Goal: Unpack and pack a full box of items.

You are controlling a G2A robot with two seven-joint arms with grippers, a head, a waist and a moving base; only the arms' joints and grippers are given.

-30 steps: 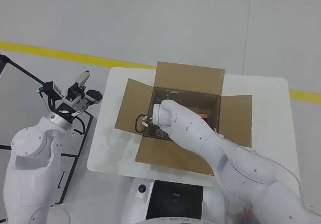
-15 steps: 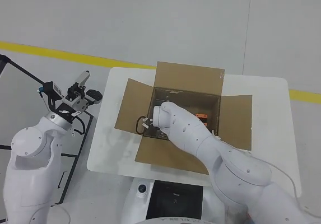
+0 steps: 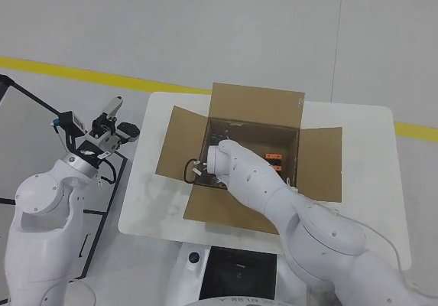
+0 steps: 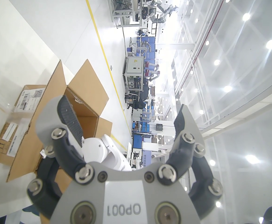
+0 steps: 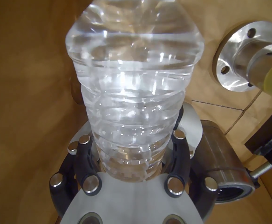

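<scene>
An open cardboard box (image 3: 258, 102) stands on the white table (image 3: 356, 130). My right arm (image 3: 253, 180) goes down into it near its left wall. Inside the box, my right gripper (image 5: 132, 141) is shut on a clear water bottle (image 5: 133, 59), holding it around the ribbed lower body. My left gripper (image 3: 121, 116) hangs off the table's left side, open and holding nothing. Seen from the left wrist, that left gripper (image 4: 123, 108) points about level across the hall, with the box (image 4: 84, 87) below and to one side.
Beside the bottle in the box lie a metal flange on a shaft (image 5: 239, 57), a steel cylinder (image 5: 222, 162) and a black clamp (image 5: 269, 145). An orange item (image 3: 274, 158) shows near the box's middle. The table's right edge is bare.
My right arm's forearm has swung slightly left inside the box, uncovering more of the orange item. The left arm has not moved.
</scene>
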